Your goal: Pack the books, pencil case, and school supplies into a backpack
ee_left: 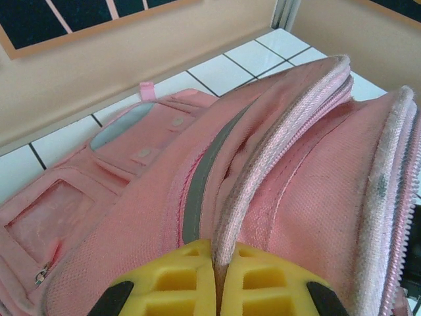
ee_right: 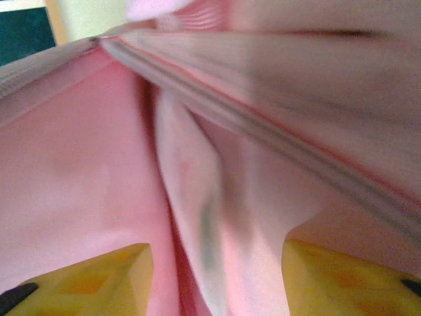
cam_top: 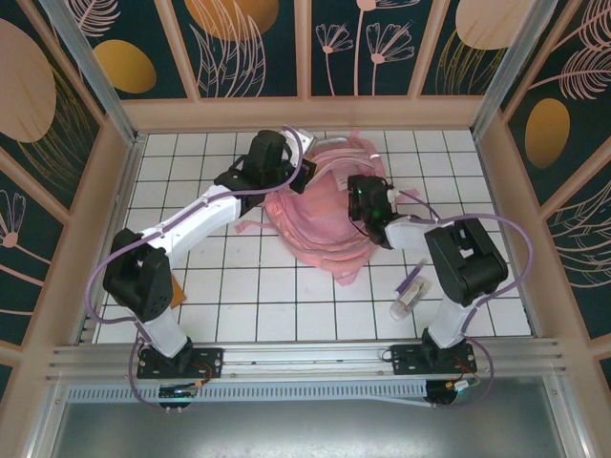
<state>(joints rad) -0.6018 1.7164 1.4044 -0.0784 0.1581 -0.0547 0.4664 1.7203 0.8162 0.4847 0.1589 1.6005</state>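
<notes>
The pink backpack [cam_top: 315, 224] lies at the middle of the table with its mouth held open. My left gripper [cam_top: 299, 176] is at its far rim, and in the left wrist view the gripper [ee_left: 220, 253] is shut on the backpack's zipper edge [ee_left: 276, 145], lifting it. My right gripper [cam_top: 368, 202] reaches into the opening from the right. In the right wrist view the gripper [ee_right: 217, 263] is open, with a fold of pink lining [ee_right: 79, 164] loose between the yellow fingers. The purple pen [cam_top: 412, 279] and the whitish tube [cam_top: 405, 302] lie on the tiles by the right arm. The book and pencil case are hidden.
A white tiled table [cam_top: 239, 286] is boxed in by low beige walls [cam_top: 305, 113]. The right arm's elbow [cam_top: 465, 260] is just to the right of the pen and tube. The backpack's clear front pocket [ee_left: 46, 217] faces the back wall.
</notes>
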